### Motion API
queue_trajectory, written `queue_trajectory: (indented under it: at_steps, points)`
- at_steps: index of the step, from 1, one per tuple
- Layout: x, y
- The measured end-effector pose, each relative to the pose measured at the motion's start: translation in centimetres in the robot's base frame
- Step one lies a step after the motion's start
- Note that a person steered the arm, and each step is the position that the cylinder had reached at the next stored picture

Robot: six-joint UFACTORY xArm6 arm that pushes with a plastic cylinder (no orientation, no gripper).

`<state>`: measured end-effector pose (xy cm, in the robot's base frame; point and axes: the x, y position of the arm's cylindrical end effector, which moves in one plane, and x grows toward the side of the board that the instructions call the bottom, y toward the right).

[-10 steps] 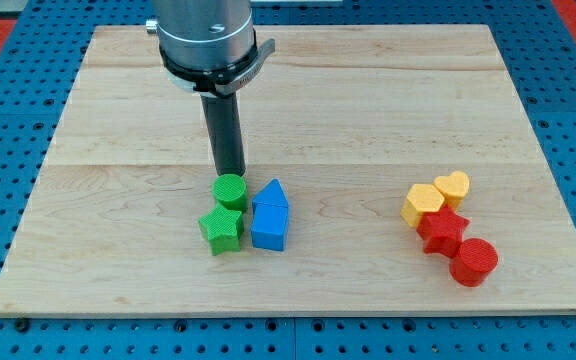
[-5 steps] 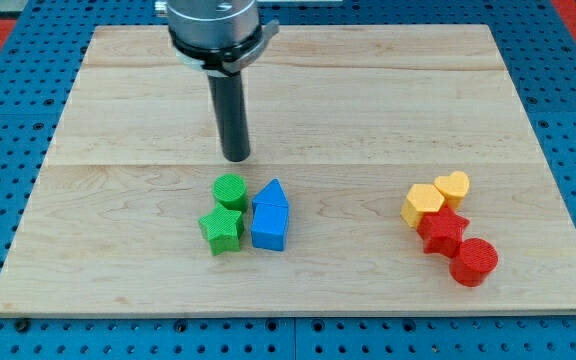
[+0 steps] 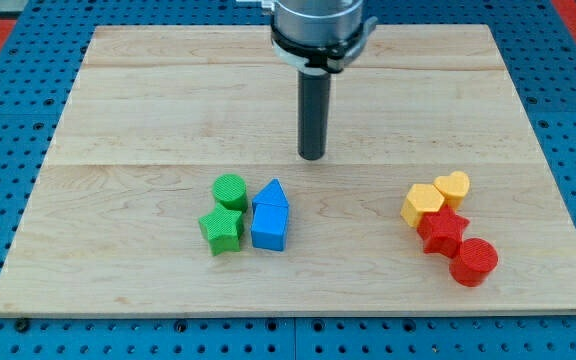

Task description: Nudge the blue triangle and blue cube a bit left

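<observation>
The blue triangle (image 3: 273,193) and the blue cube (image 3: 269,228) sit together below the middle of the wooden board, the triangle just above the cube. A green cylinder (image 3: 230,190) and a green star (image 3: 221,230) touch or nearly touch them on the view's left. My tip (image 3: 312,156) stands on the board above and to the right of the blue triangle, a short gap away, touching no block.
At the view's right lie a yellow hexagon (image 3: 423,205), a yellow heart (image 3: 454,186), a red star (image 3: 442,232) and a red cylinder (image 3: 474,262) in a cluster. The wooden board (image 3: 118,110) rests on a blue pegboard table.
My tip has moved from just above the green cylinder to the view's right, past the blue triangle. No block has moved.
</observation>
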<state>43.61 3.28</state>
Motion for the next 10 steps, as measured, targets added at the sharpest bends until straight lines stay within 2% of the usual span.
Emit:
queue_trajectory:
  at_steps: [2,4,6,10]
  points:
    - [4.7,1.3]
    - [7.6,-0.5]
    - [7.7,-2.3]
    - [7.5,-2.4]
